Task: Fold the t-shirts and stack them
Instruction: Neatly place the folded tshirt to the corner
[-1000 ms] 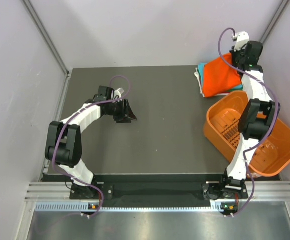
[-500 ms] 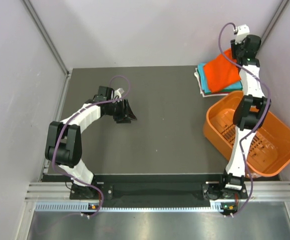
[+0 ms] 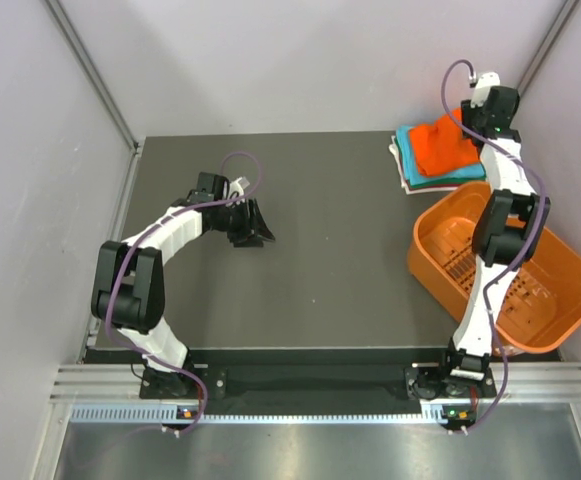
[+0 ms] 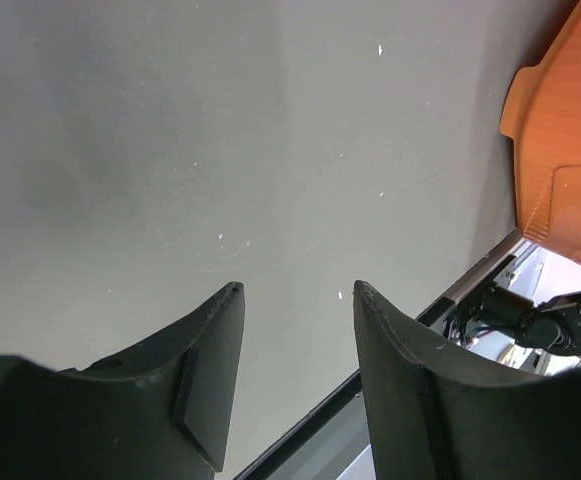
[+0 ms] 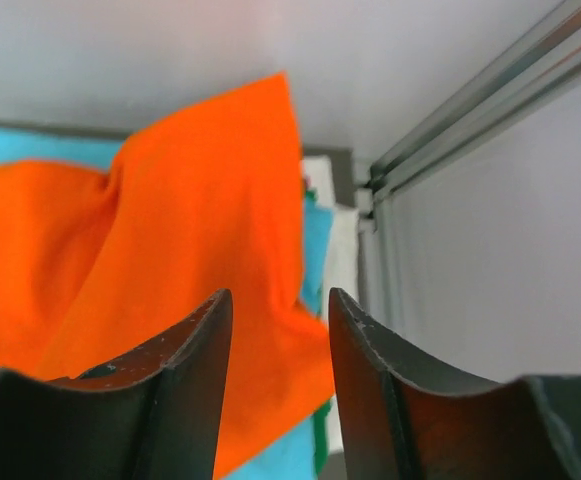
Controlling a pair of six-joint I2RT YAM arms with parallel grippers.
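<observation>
Orange shirt point(image 3: 442, 146) lies rumpled on the flat-folded turquoise shirt point(image 3: 407, 138); right gripper point(image 5: 280, 293) and left gripper point(image 4: 297, 286) both gape, empty.

No legible text, labels, numbers, signs in view.

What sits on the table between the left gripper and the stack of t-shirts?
Nothing: in the top view, only bare dark table runs from the left gripper to the stack of t-shirts at the far right corner.

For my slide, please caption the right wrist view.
Open right hand over the crumpled orange t-shirt, which lies on the turquoise t-shirt.
</observation>
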